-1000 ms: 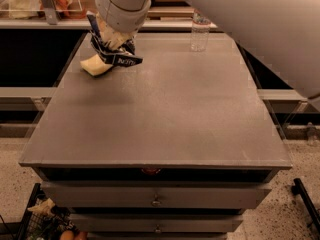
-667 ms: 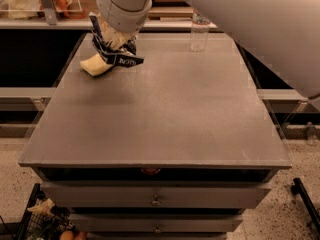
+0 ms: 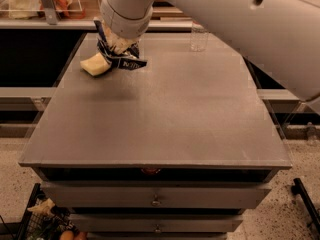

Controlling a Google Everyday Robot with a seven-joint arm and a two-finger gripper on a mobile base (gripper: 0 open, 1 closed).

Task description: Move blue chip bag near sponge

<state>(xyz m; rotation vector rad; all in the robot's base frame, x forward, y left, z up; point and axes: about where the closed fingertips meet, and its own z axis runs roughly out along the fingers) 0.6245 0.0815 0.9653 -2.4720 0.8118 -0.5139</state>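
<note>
Upper left of frame: I see pale yellow soft sponge with wavy edges (image 3: 94, 65) lying on grey metal table (image 3: 165, 119). Just right of it, crumpled dark navy-blue foil chip bag with white lettering (image 3: 126, 61), hanging above table. Pincer (image 3: 119, 46) above it under white wrist, clenched on bag. Further right, clear plastic bottle (image 3: 199, 36) upright near table's far edge.
</note>
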